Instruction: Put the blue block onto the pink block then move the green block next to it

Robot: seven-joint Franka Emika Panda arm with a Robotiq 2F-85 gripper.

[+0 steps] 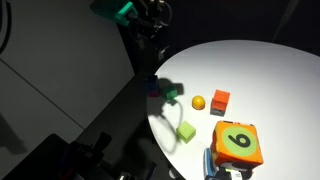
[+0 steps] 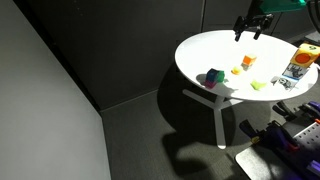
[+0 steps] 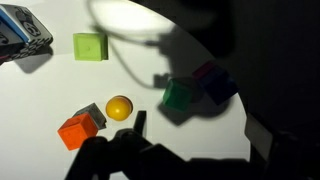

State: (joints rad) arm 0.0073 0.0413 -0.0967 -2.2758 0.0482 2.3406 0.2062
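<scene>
The green block [image 3: 178,95] sits on the white round table [image 3: 60,85], touching the blue block [image 3: 220,90] on its right. Both lie in the arm's shadow. A dim magenta patch at the blue block's upper edge is the pink block [image 3: 206,72]. My gripper [image 3: 198,128] hangs open well above the table, with nothing between its fingers and the cluster just beyond them. In both exterior views the gripper [image 1: 152,30] [image 2: 250,33] is high over the table's edge, above the green block [image 1: 173,96] [image 2: 215,75].
A yellow-orange ball [image 3: 119,107] and an orange-red cube [image 3: 77,128] lie left of the cluster, with a lime-green cube [image 3: 90,46] farther off. A large orange numbered die [image 1: 238,143] and a blue-and-white box [image 3: 22,32] stand near the table's rim.
</scene>
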